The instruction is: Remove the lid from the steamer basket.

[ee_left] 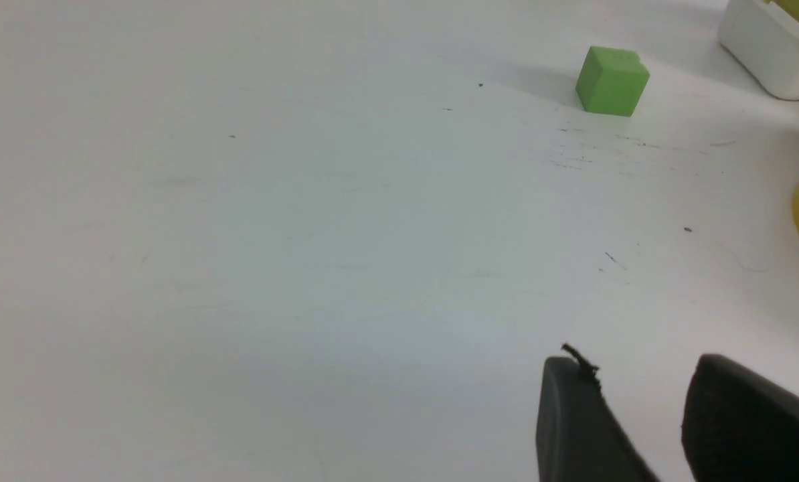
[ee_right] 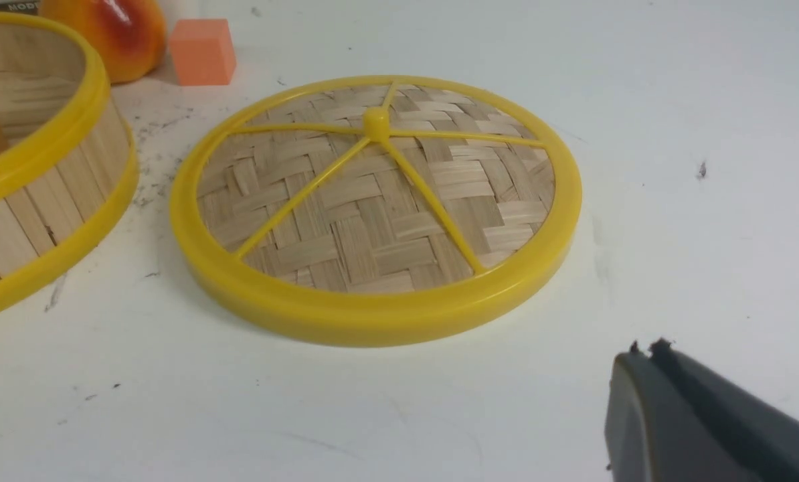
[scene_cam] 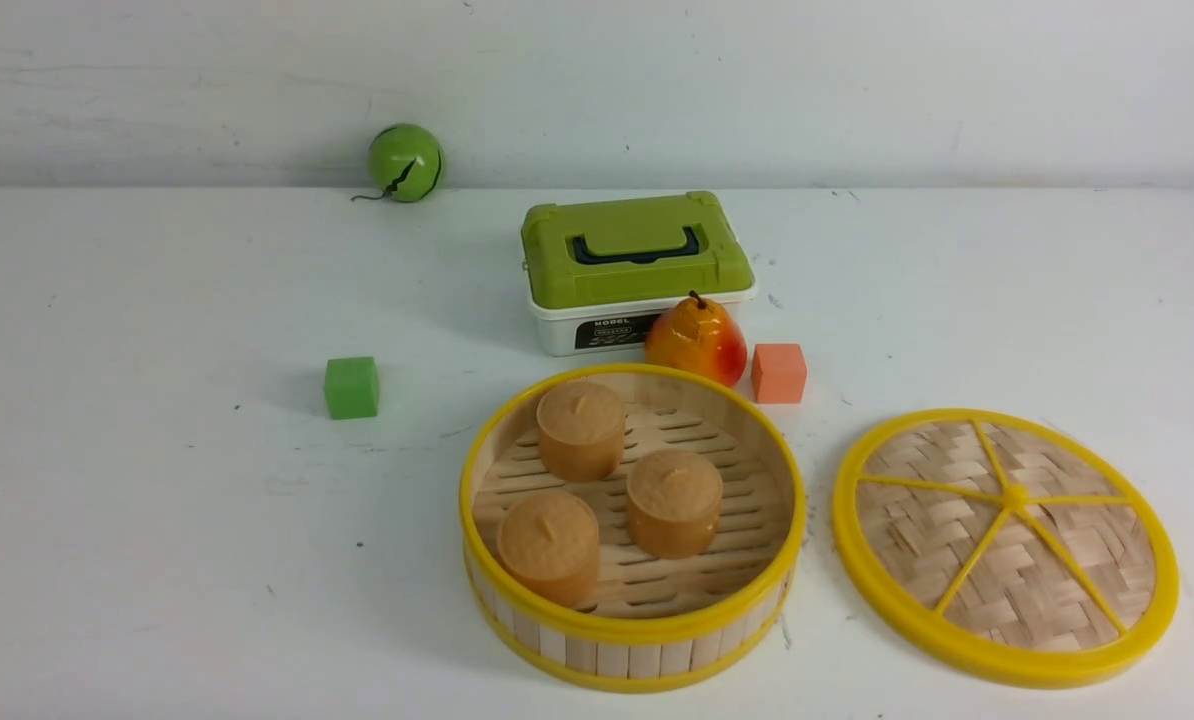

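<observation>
White worktop [scene_cam: 157, 520], scuffed with small dark marks. Lid [scene_cam: 1005, 545] lies flat on it, just right of the steamer basket [scene_cam: 632, 630] and apart from it; woven bamboo face up, yellow rim, five yellow spokes meeting at a hub. Basket open on top: three brown cylindrical pieces [scene_cam: 674, 502] stand on its slatted floor.

Behind the basket, a green-and-white box [scene_cam: 637, 270] with a dark handle; a black label on its white front reads "MODEL", smaller print below it too small to read. Orange-red pear [scene_cam: 697, 342] in front of the box, just beyond the basket's far rim. Orange cube [scene_cam: 779, 372] just right of the pear. Green cube [scene_cam: 351, 387] off to the basket's left, well apart. Green ball [scene_cam: 405, 161] at the far edge by the wall.

Right hand [ee_right: 648, 349]: fingers pressed together, holding nothing, near the lid but clear of it. Left hand [ee_left: 630, 371]: a narrow gap between the fingers, empty, over bare worktop
</observation>
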Controlling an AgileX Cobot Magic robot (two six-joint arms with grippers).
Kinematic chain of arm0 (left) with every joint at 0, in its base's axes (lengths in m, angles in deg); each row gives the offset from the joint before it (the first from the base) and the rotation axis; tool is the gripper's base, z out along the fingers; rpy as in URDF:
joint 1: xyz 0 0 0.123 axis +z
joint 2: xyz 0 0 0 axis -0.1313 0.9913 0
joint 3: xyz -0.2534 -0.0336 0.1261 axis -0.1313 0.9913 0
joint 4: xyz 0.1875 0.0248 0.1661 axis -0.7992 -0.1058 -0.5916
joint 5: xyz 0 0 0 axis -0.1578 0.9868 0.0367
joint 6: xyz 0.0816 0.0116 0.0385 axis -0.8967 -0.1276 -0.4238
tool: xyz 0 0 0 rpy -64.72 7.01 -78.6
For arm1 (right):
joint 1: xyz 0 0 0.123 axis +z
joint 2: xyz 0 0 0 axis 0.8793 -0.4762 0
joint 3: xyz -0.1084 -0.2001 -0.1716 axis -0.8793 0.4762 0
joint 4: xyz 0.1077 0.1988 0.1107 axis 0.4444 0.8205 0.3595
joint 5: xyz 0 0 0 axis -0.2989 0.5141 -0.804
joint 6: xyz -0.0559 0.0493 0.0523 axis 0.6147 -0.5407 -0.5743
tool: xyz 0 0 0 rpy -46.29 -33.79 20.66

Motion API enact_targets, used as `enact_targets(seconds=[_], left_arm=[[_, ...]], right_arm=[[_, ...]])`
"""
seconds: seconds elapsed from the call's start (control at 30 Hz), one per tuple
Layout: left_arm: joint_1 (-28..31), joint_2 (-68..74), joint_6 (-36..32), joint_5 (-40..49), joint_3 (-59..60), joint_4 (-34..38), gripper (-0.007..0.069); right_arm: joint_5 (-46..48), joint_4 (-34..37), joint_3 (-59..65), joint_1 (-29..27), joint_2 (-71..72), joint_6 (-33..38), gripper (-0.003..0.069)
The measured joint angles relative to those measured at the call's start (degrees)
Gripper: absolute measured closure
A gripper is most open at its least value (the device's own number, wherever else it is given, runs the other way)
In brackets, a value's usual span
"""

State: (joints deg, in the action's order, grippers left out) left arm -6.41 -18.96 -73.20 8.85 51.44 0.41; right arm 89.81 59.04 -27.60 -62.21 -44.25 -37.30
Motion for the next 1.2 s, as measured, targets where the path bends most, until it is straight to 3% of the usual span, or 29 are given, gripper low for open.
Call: enact_targets(seconds=[1.2], left_arm=[[0.0, 0.0, 0.0, 0.0, 0.0, 0.0, 0.0385]], right_arm=[[0.0, -0.1, 0.0, 0.0, 0.0, 0.0, 0.065]])
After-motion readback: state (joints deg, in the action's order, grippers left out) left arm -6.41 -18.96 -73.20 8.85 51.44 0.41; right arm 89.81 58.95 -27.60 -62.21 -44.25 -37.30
